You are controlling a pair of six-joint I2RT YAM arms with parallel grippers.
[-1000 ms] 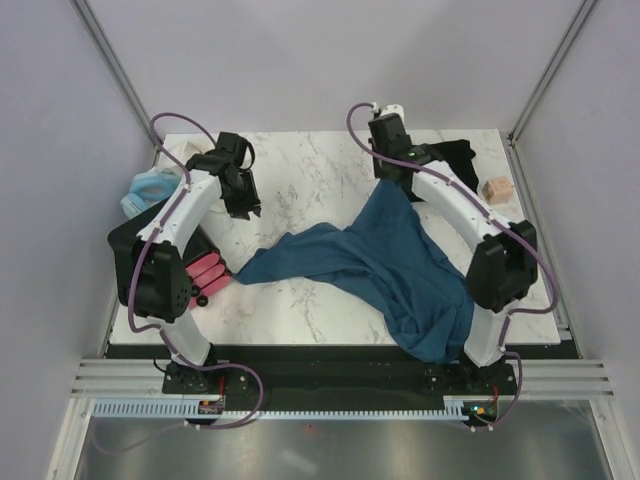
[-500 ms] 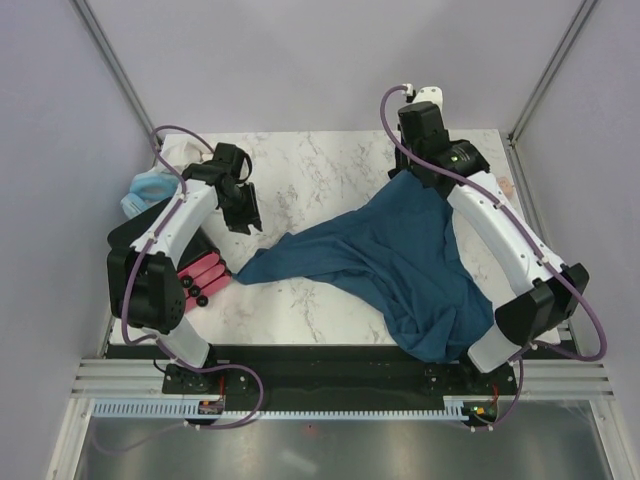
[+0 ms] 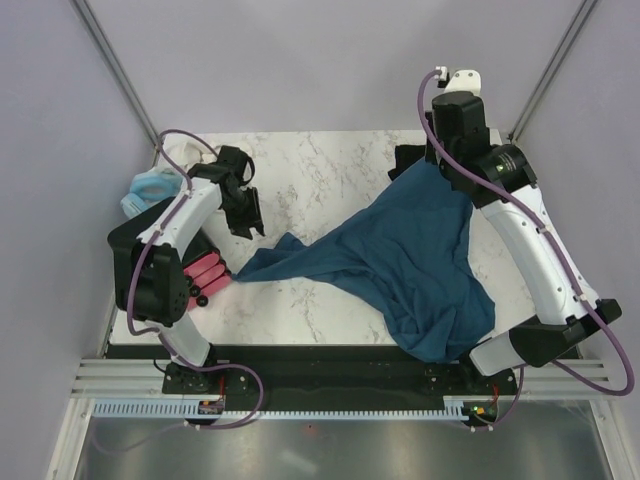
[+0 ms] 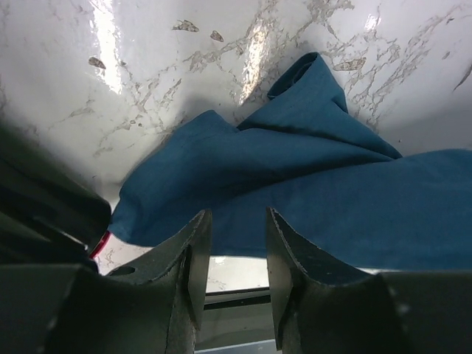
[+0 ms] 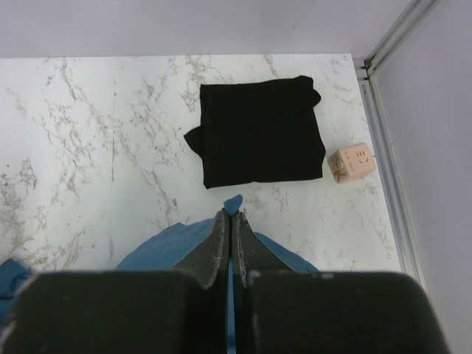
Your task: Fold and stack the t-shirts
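Note:
The teal-blue t-shirt lies crumpled across the middle of the table, and its far right edge is lifted off the surface. My right gripper is shut on that raised edge; a small tip of teal cloth pokes out between the closed fingers. The black t-shirt lies folded flat at the back right, just beyond the right gripper. My left gripper hovers open and empty over the shirt's left end, its fingertips apart.
A pale blue ring-shaped item sits at the table's left edge. Pink pieces lie in a black tray by the left arm. A small beige cube stands right of the black shirt, near the right wall.
My right gripper has risen and swung back and to the right, pulling the teal shirt's edge up and spreading the cloth. The left gripper has barely moved and has opened slightly.

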